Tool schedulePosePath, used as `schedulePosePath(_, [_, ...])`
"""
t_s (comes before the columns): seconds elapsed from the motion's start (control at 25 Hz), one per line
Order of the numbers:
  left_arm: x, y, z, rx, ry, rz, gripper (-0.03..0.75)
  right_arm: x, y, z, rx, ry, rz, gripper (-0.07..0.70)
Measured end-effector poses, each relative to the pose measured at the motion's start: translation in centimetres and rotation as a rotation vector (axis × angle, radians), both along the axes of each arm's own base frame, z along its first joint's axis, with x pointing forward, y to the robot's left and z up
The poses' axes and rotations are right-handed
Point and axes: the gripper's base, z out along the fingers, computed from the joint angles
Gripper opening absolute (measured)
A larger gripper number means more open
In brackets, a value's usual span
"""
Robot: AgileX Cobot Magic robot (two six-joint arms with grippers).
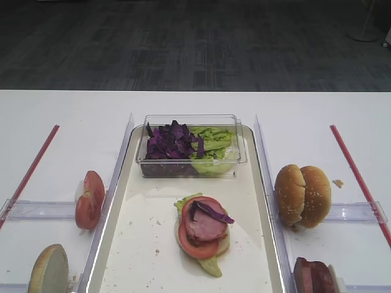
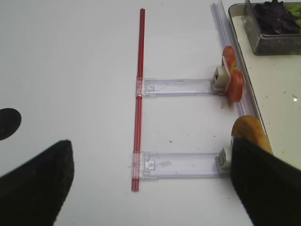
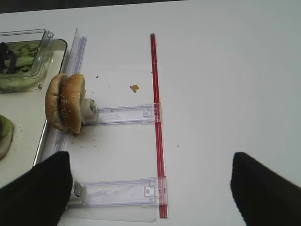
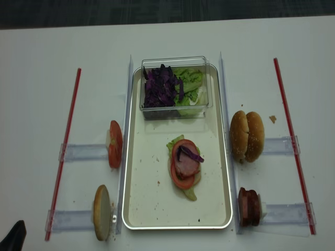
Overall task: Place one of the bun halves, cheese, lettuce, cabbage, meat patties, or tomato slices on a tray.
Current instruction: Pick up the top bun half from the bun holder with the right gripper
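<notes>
Exterior high: glossy cream tray [image 1: 137, 244] with a raised shiny rim fills the centre. At 12 o'clock on it sits a clear plastic tub [image 1: 238, 155] holding dark purple shredded cabbage [image 1: 172, 141] and pale crinkled lettuce [image 1: 215, 143]. Mid-tray is a stack: green leaf, red tomato round, pink meat slice, purple shred on top [image 1: 205, 229]. At 3 o'clock off the tray, 2 sesame-dotted bun halves [image 1: 302, 195] stand on edge, pressed together. At 5 o'clock, reddish-brown meat patties [image 1: 313, 276] on edge. At 9 o'clock, tomato slices [image 1: 90, 199] upright. At 7 o'clock, a single bun half [image 1: 49, 270] with its pale cut face showing. No gripper in this view.

Right wrist: right gripper [image 3: 150, 188], 2 black matte fingers [image 3: 40, 190] at the bottom corners, spread wide, nothing between them. The bun pair [image 3: 66, 102] stands at 10 o'clock against a clear slotted rail [image 3: 122, 114]; a thin red strip [image 3: 157, 122] runs 12 to 6.

Left wrist: left gripper [image 2: 150, 183], dark fingers [image 2: 37, 181] far apart, holding nothing. The lone bun half [image 2: 249, 132] sits just beside the right-hand finger; contact cannot be told. Tomato slices [image 2: 233, 80] are at 2 o'clock, the tub corner with cabbage [image 2: 277, 14] at 1 o'clock.

Realsense: top-down, same layout. Tray [image 4: 152, 209] centre, stack [image 4: 185, 164] in the middle, bun pair [image 4: 247, 136] at 3 o'clock, patties [image 4: 249, 206] at 5, tomato [image 4: 115, 144] at 9, bun half [image 4: 102, 212] at 7. A dark tip [image 4: 14, 238] shows at the bottom-left corner.
</notes>
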Motion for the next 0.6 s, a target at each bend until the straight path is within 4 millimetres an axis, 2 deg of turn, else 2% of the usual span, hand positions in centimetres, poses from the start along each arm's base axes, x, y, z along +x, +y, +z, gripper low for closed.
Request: schedulePosePath(0.6, [0.0,0.0,0.0,0.0,0.0,0.0,0.618,0.0,0.0,0.0,0.003,0.0,-0.002,0.692])
